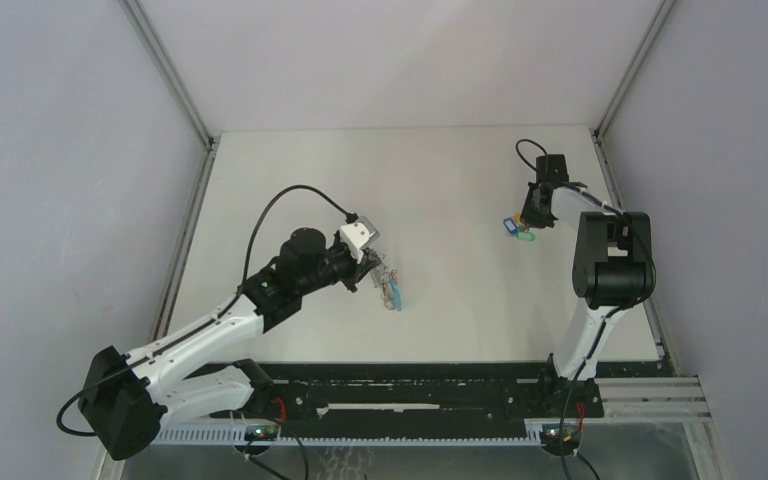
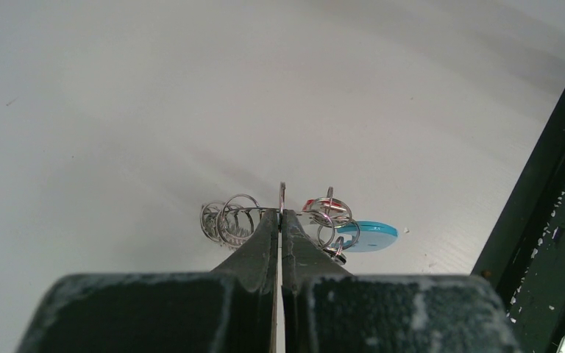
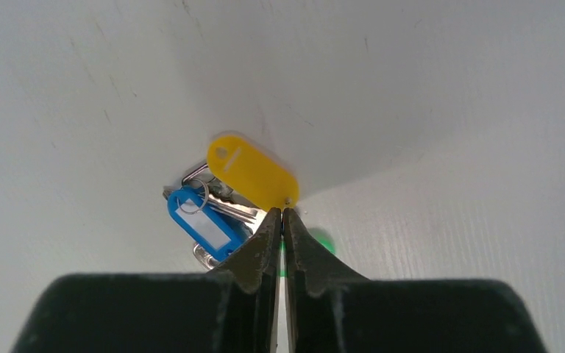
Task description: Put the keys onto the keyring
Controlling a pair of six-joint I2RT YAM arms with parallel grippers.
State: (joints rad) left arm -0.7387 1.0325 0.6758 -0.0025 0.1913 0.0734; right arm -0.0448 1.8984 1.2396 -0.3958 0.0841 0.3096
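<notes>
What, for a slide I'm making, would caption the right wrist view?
Right fingers shut on the end of the yellow key tag, blue tag and green tag bunched beside it.

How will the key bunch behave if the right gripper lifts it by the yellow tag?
Likely floppy: the yellow tag, blue tag and metal keys are linked by small rings, so they should dangle and swing. The right gripper pinches only the tag's tip, and smooth plastic may slip or pivot.

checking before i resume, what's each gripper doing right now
left gripper: closed, holding the keyring by a ring's edge.
right gripper: closed, pinching the end of the yellow key tag.
</notes>
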